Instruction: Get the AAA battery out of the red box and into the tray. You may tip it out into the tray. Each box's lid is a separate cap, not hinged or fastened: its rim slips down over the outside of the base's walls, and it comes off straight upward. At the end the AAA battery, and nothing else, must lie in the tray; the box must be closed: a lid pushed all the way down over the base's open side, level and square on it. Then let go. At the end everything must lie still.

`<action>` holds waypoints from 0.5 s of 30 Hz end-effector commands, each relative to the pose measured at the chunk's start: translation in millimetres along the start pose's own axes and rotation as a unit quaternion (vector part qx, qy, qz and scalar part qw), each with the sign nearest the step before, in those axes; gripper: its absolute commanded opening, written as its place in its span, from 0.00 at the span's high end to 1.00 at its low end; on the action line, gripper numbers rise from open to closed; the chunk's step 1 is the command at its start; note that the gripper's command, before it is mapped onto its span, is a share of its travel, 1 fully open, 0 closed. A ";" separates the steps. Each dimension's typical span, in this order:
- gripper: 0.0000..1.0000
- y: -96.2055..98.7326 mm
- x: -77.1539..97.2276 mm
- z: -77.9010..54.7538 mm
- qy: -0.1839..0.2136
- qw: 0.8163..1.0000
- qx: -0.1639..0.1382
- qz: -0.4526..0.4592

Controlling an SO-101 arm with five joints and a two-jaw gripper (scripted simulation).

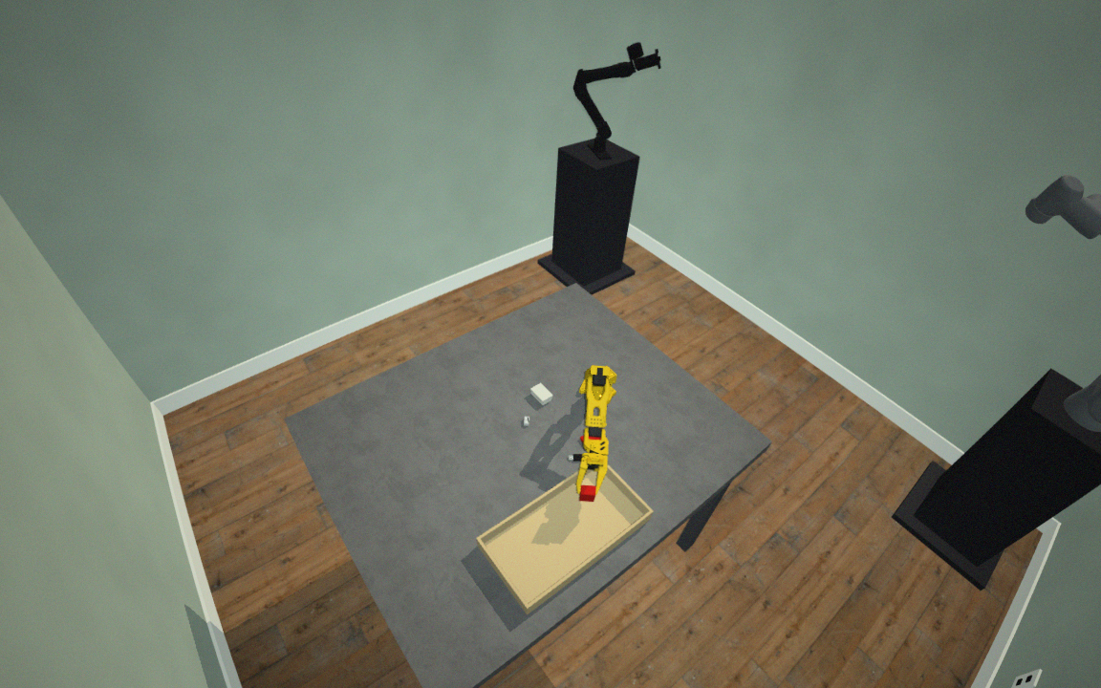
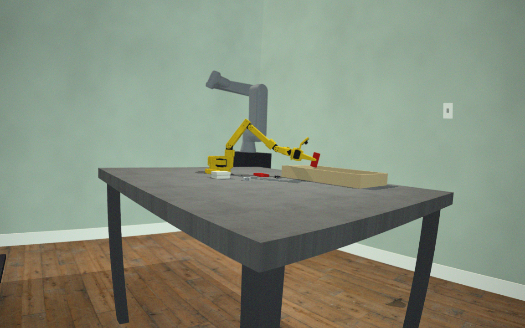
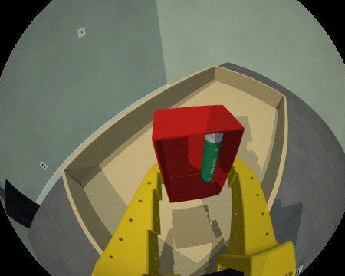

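Note:
My gripper (image 1: 591,485) (image 2: 313,159) (image 3: 196,176) is shut on the red box base (image 1: 588,493) (image 2: 316,159) (image 3: 180,124), one finger at each side. The base is lidless and stands steeply on end over the tray's end nearest the arm, its open side facing the wrist camera. The AAA battery (image 3: 211,159), green with a silver end, is still inside it, lengthwise near the right wall. The beige tray (image 1: 507,560) (image 2: 321,176) (image 3: 115,134) shows nothing lying in it but shadows. The red lid (image 1: 582,440) (image 2: 261,175) lies flat on the table, partly hidden under the arm in the top view.
A closed white box (image 1: 541,393) (image 2: 220,175) stands near the arm's base. A small pale item (image 1: 526,420) (image 2: 247,179) lies near it. A small black item with a silver end (image 1: 574,458) (image 2: 277,176) lies between the red lid and the tray's near wall.

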State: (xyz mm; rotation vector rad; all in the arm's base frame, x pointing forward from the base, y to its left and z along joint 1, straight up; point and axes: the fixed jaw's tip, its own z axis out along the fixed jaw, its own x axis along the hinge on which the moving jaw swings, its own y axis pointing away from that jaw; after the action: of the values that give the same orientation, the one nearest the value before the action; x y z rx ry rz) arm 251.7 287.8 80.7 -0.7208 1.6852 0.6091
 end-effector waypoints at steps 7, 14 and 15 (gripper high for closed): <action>0.79 -3.0 -3.7 -0.4 -0.023 1.000 0.004 -0.004; 0.79 -3.8 2.2 -0.1 -0.023 1.000 0.004 -0.006; 0.79 -3.9 2.9 -0.1 -0.023 1.000 0.004 -0.006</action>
State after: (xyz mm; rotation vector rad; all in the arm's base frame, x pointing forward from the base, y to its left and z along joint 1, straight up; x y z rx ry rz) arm 251.2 285.2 67.8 -0.7222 1.6815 0.6025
